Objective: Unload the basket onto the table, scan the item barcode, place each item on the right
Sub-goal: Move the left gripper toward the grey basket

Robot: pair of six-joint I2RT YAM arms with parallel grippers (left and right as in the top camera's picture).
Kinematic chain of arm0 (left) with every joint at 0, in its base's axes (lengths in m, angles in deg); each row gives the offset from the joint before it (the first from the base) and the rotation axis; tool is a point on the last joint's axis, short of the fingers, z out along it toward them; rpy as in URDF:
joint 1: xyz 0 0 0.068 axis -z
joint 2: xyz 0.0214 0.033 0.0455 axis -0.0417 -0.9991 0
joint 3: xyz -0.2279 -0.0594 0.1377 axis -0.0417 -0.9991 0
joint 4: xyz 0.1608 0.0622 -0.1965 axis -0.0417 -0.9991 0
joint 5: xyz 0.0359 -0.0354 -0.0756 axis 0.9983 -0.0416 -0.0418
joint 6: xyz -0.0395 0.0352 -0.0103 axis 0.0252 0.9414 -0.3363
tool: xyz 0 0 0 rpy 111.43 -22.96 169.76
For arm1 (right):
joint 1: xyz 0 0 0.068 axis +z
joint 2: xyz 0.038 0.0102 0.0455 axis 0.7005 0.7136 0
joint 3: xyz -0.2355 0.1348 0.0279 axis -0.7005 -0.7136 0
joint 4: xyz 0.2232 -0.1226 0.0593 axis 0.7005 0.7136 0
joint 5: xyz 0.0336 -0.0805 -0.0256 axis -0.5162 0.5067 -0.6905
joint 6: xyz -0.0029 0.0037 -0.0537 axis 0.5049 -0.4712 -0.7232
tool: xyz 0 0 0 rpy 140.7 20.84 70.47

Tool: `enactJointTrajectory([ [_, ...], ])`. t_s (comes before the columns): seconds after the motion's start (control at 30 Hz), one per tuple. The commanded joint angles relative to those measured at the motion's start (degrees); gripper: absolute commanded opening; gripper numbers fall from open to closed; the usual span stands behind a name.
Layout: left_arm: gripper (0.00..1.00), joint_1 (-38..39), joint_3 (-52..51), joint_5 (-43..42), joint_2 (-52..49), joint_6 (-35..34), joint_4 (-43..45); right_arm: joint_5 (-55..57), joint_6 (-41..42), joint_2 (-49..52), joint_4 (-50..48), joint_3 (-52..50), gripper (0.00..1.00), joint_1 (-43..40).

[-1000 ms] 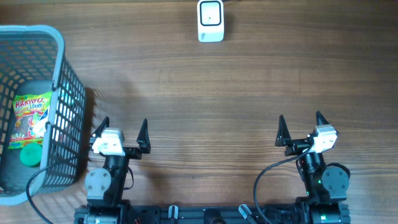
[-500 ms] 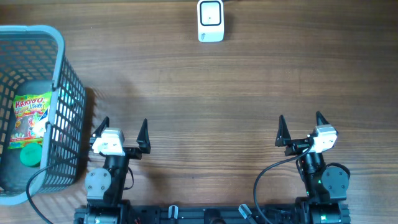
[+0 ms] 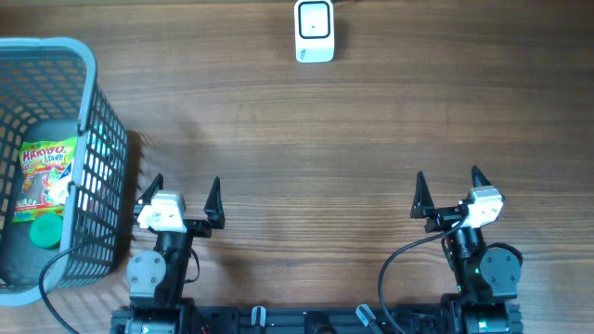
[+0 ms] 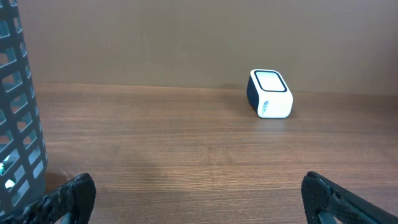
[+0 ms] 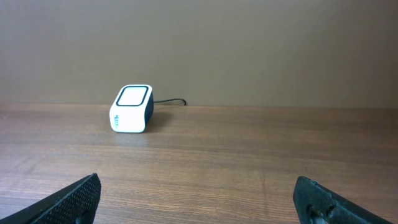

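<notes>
Wood table [image 3: 325, 139] w/ scanner [image 3: 314, 31], basket [image 3: 46, 44]

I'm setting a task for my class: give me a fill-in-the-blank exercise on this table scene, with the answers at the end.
The colourful candy bag lies inside the grey ____. The white scanner stands at the ____ edge of the table, seen from the robot. The left gripper and the right gripper both have their jaws ____.
Missing words: basket; far; open.
</notes>
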Motion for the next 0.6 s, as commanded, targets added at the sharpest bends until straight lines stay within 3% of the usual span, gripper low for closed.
enactJointTrajectory([
  [0.0,1.0,-0.07,-0.5,0.59,-0.07,-0.57,0.0,0.79,0.85,0.39,-0.15,-0.07,1.0,-0.02],
  [0.57,1.0,-0.11,-0.5,2.29,-0.07,-0.39,0.09,0.79,0.83,0.39,-0.15,-0.04,1.0,-0.02],
])
